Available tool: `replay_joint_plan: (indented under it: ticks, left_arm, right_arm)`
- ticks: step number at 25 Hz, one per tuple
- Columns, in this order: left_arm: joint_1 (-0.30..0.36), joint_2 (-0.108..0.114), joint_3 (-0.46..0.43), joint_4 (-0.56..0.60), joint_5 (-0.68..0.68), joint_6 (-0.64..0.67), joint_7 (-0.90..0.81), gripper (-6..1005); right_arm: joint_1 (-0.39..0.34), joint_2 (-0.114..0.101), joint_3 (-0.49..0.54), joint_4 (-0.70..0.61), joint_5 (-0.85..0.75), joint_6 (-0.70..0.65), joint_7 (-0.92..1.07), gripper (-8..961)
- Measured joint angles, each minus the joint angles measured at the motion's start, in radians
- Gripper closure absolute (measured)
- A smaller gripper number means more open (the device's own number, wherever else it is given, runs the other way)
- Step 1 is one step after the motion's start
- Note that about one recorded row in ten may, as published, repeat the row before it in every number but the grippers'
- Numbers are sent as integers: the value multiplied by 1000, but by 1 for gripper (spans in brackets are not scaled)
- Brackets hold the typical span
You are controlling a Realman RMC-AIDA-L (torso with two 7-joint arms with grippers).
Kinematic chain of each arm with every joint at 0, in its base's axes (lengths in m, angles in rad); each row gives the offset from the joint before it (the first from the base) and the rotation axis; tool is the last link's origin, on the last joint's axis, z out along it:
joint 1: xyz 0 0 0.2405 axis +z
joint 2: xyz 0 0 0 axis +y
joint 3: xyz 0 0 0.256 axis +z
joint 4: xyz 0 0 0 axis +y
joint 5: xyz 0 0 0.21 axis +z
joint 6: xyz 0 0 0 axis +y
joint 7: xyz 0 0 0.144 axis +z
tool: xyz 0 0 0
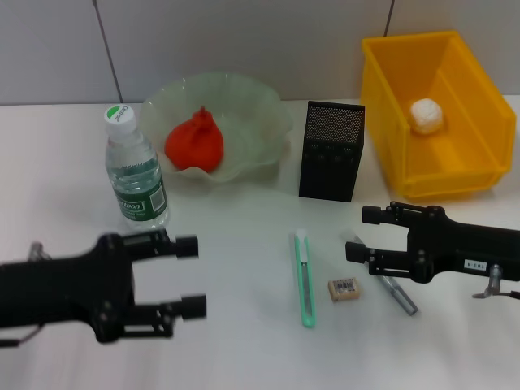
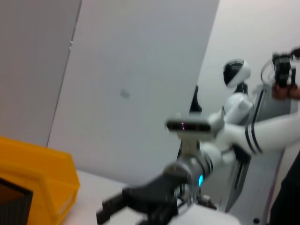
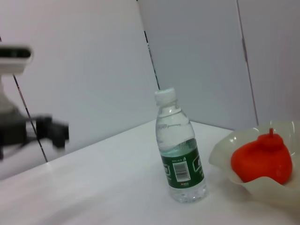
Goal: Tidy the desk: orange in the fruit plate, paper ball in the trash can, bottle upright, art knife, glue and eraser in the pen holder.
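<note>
The water bottle (image 1: 134, 169) stands upright at the left; it also shows in the right wrist view (image 3: 180, 150). The orange (image 1: 195, 142) lies in the pale green fruit plate (image 1: 252, 122). The paper ball (image 1: 425, 115) lies in the yellow bin (image 1: 390, 106). The green art knife (image 1: 305, 278), the eraser (image 1: 344, 288) and the grey glue stick (image 1: 400, 294) lie on the table in front of the black mesh pen holder (image 1: 331, 150). My right gripper (image 1: 363, 234) is open, just above the glue stick's far end. My left gripper (image 1: 191, 276) is open and empty, in front of the bottle.
The white table runs to a grey wall behind. The pen holder stands between the plate and the bin. In the left wrist view the bin (image 2: 42, 173) and pen holder (image 2: 11, 201) show at one side, with my right arm beyond them.
</note>
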Motion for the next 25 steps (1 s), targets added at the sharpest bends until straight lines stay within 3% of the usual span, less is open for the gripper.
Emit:
replay_joint_plan:
  ticks: [5, 11, 12, 15, 17, 18, 25]
  left_arm:
    - [14, -12, -5, -50, 33, -66, 85, 209]
    - [18, -13, 0, -68, 37, -99, 96, 210]
    - [20, -14, 0, -70, 39, -109, 97, 210]
    - [23, -17, 0, -70, 40, -117, 97, 211]
    - [26, -18, -4, -71, 41, -120, 97, 211]
    - [26, -18, -4, -71, 41, -120, 97, 211]
    - [28, -17, -8, -72, 40, -142, 95, 212]
  right_arm:
    - [14, -4, -59, -90, -34, -3, 166, 178]
    - [57, -7, -212, -338, -149, -38, 542, 178]
    - [100, -9, -253, -423, -225, -61, 689, 178]
    - [151, -9, -281, -475, -310, -82, 813, 178]
    - [249, -5, -312, -506, -443, -108, 963, 178]
    - [249, -5, -312, -506, -443, -108, 963, 178]
    - [459, 8, -431, -429, -640, -85, 1168, 177]
